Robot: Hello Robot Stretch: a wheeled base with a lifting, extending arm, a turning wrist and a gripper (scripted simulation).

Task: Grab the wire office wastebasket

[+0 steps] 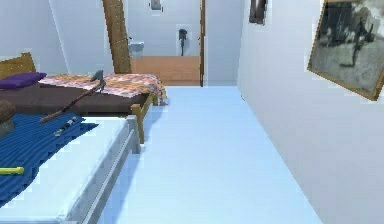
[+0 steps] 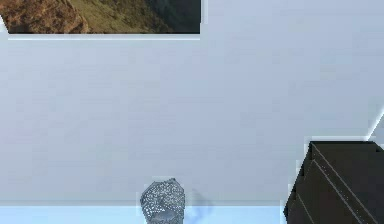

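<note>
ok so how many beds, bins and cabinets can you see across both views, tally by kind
beds: 2 (near bed, far bed)
wire wastebasket: 1
dark cabinet: 1
total: 4

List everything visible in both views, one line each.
wire wastebasket: 1, grey mesh, arm side view bottom centre, on the floor by the wall
cabinet: 1, dark brown, arm side view bottom right
wall picture: 1, brown-green, arm side view top left
framed picture: 1, golden-brown frame, forward view right wall
far bed: 1, brown cover, forward view left
pillow: 1, purple, on far bed
near bed: 1, blue cover, forward view bottom left
door: 1, wooden, far end
</note>
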